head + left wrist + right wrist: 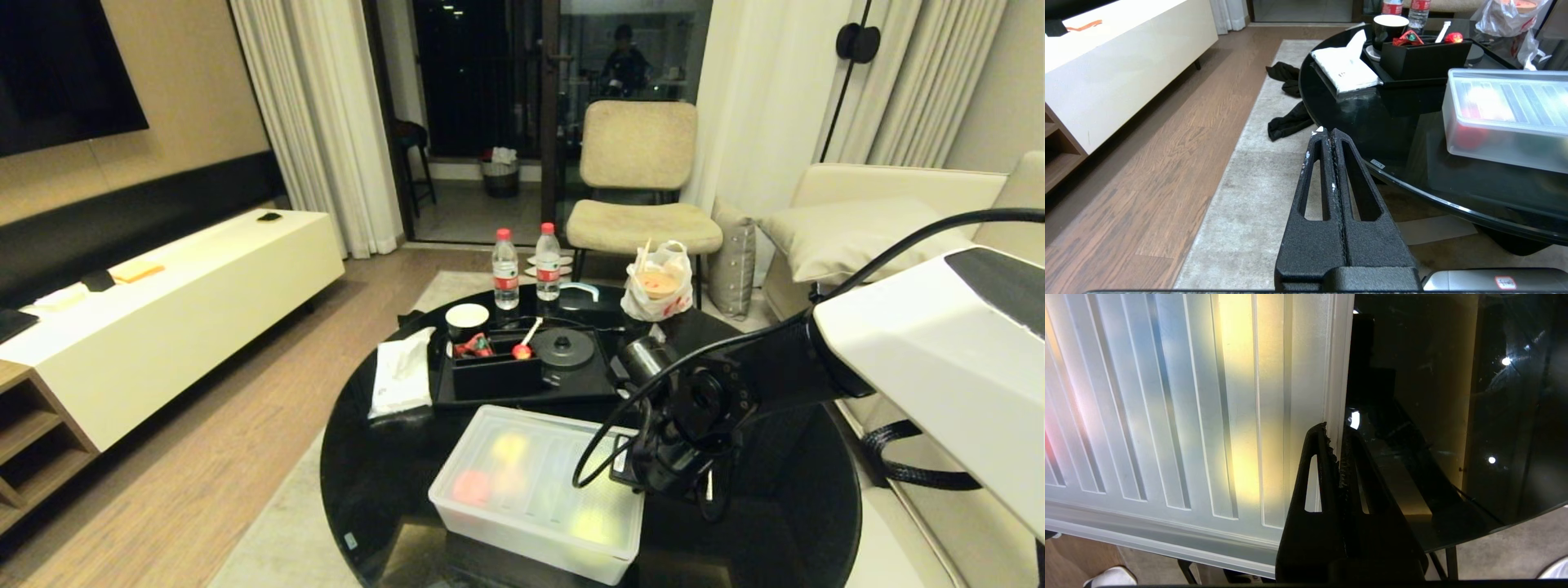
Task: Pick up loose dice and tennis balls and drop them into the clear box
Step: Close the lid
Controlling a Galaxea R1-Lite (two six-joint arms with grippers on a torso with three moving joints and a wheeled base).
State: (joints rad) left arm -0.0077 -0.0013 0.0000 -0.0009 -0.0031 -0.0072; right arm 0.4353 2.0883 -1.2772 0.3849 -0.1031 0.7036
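At lower centre of the head view, the clear box (535,490) sits lidded on the black round table (392,482), coloured shapes blurred inside. The right gripper (1336,435), fingers pressed together, pinches the lid's right rim (1337,375). Behind stands a black tray (522,380).

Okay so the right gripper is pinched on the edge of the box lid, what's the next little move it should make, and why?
Probably open to let go of that edge, leaving the lid on the box. The right gripper is shut on the lid's rim at the side of the clear box, and the lid lies flat across the top with coloured shapes showing through it, so it needs no more holding. The left gripper is shut, parked beside the table.
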